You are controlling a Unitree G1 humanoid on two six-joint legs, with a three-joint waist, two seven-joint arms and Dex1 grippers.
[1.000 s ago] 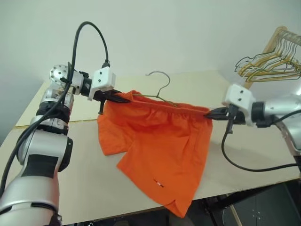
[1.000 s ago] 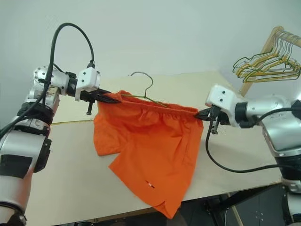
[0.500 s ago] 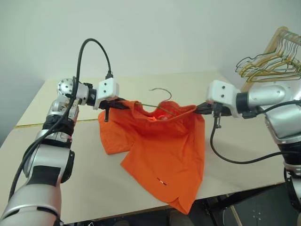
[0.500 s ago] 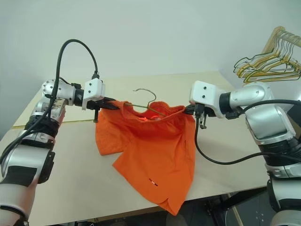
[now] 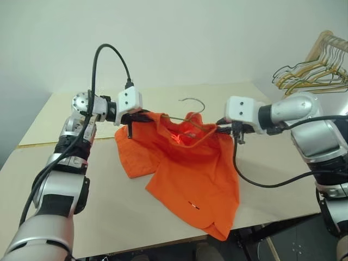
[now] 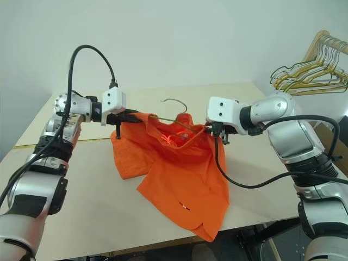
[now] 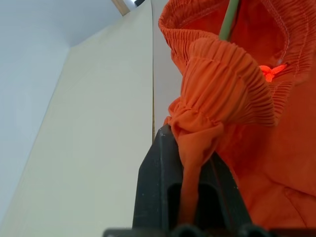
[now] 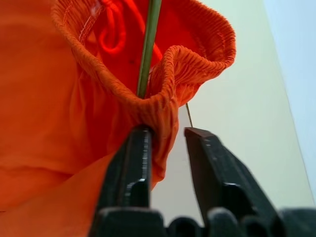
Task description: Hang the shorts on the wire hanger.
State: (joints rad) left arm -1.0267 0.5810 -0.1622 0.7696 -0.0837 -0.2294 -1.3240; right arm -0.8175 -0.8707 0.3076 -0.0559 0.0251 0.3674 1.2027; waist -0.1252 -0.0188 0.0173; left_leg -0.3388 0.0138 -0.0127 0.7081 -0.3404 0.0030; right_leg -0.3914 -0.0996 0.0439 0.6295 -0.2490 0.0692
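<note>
While the shorts (image 5: 187,168) hang over the worktop (image 5: 109,206), the left hand (image 7: 190,197) is clenched on one end of their gathered waistband, fabric pinched between its fingers (image 7: 153,187). At the opposite end of the waistband, the right hand (image 8: 165,163) stands part open: one finger touches the fabric, the other stands clear. The wire hanger (image 6: 176,117) sits inside the waistband between both hands, its hook rising above the shorts. The lower leg hem hangs past the worktop's front edge, the other well back from it.
</note>
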